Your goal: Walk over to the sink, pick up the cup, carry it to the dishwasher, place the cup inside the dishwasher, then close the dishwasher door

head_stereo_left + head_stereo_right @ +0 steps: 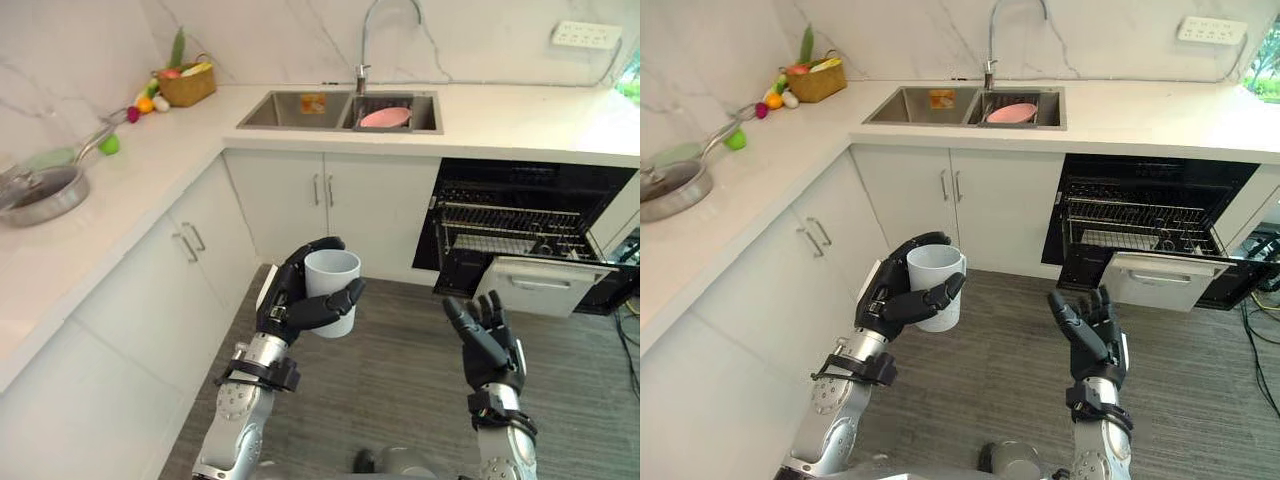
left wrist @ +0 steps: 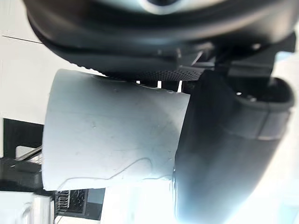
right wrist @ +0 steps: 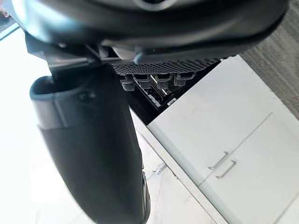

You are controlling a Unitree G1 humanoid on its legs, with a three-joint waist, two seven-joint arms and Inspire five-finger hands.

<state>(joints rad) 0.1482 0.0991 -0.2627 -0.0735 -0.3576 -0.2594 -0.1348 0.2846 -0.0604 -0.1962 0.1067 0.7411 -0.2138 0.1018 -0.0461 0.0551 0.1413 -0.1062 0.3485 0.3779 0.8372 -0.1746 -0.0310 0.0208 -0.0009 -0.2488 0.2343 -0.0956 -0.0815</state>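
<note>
Between sink (image 1: 295, 110) and dishwasher (image 1: 520, 180), over the floor (image 1: 400, 340): cup (image 1: 332, 285) in the left hand (image 1: 295, 305), carry step in hand.

Left hand's fingers and thumb are wrapped round the white cup, which is held upright, mouth up, well apart from the counter (image 1: 520, 120). Right hand (image 1: 485, 345) is raised beside it, fingers straight and relaxed, holding nothing. A pink dish (image 1: 385, 117) lies in the sink's right basin; pick-up judged complete. The dishwasher stands to the right, door (image 1: 540, 288) lowered, wire rack (image 1: 510, 222) visible inside. Judgement: the next move calls for a turn and advance to the right, bringing the cup over the lowered door and down onto the rack without tipping. The door's front edge is the obstacle to clear. Door closing not yet done.
</note>
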